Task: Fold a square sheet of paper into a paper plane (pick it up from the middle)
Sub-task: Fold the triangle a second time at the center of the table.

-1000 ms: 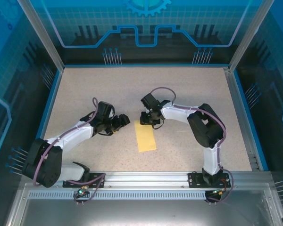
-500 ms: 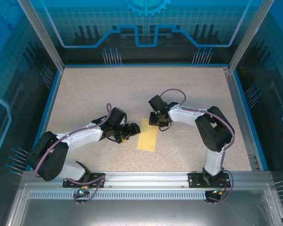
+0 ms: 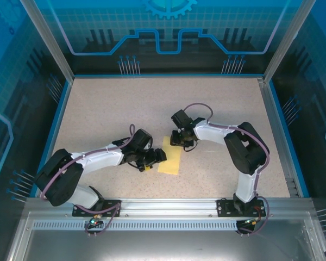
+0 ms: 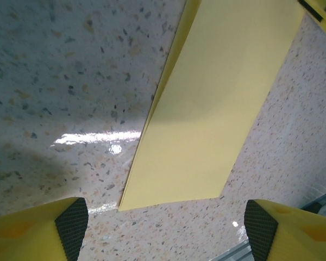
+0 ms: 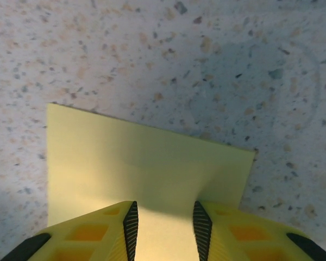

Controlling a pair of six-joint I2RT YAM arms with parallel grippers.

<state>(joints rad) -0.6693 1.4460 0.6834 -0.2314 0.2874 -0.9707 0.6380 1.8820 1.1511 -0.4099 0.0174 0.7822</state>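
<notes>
The square sheet of paper (image 3: 171, 157), pale yellow, lies folded into a narrow rectangle on the speckled table, between the two arms. My left gripper (image 3: 156, 157) is low at the strip's left edge and open. Its dark pads (image 4: 71, 225) stand wide apart, with bare table between them and the paper's (image 4: 217, 109) near corner just ahead. My right gripper (image 3: 179, 142) is over the strip's far end. Its jaws are a little apart, and the paper (image 5: 146, 163) lies flat beneath and between them (image 5: 164, 223). No paper plane shape shows.
The speckled table (image 3: 125, 103) stretches behind and to both sides of the arms. An aluminium rail (image 3: 168, 205) runs along the near edge, a short way in front of the paper. Blue-edged walls (image 3: 58, 114) close in the sides.
My left arm has swung right until its gripper reaches the paper's left edge. The right gripper has shifted slightly, turning the strip a little, and its jaws have spread somewhat.
</notes>
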